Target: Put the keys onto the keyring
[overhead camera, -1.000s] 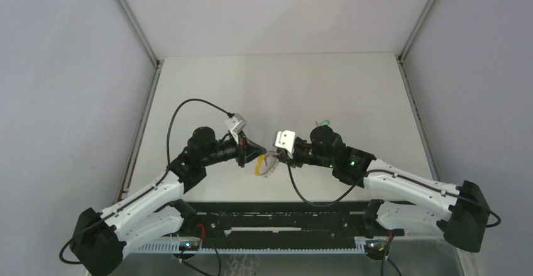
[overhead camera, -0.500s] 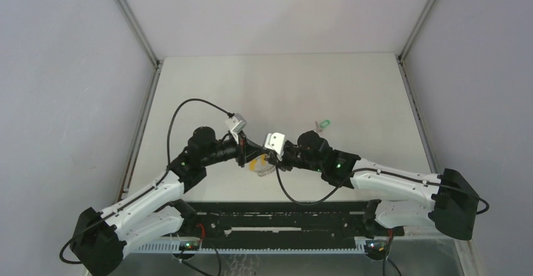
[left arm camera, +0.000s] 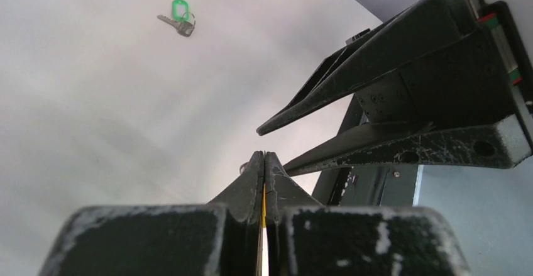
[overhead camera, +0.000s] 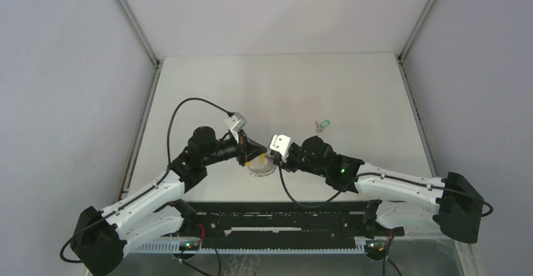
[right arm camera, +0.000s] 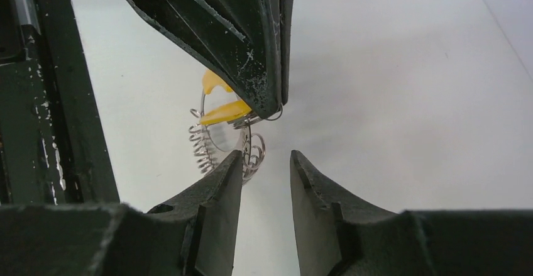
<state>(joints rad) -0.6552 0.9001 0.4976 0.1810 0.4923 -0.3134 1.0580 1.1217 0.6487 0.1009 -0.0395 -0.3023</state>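
The keyring point(overhead camera: 261, 166), a thin wire ring with coiled wire along its lower rim and a yellow section point(right arm camera: 226, 111), hangs just above the table in front of the arm bases. My left gripper point(overhead camera: 246, 156) is shut on that yellow part; in the left wrist view a yellow sliver shows between the closed fingertips of the left gripper point(left arm camera: 264, 156). My right gripper point(right arm camera: 264, 160) stands open just right of the ring, its left finger beside the coil point(right arm camera: 201, 150), with nothing between its fingers. A key with a green head point(overhead camera: 324, 124) lies alone on the table farther back right.
The pale table point(overhead camera: 283, 87) is walled by grey panels on both sides. A black rail point(overhead camera: 283, 216) runs along the near edge between the arm bases. The two grippers' fingers point(left arm camera: 390, 56) are almost touching.
The right arm sank a little, keeping its gripper beside the keyring and uncovering the green key. The left gripper held still; the ring still hangs from it.
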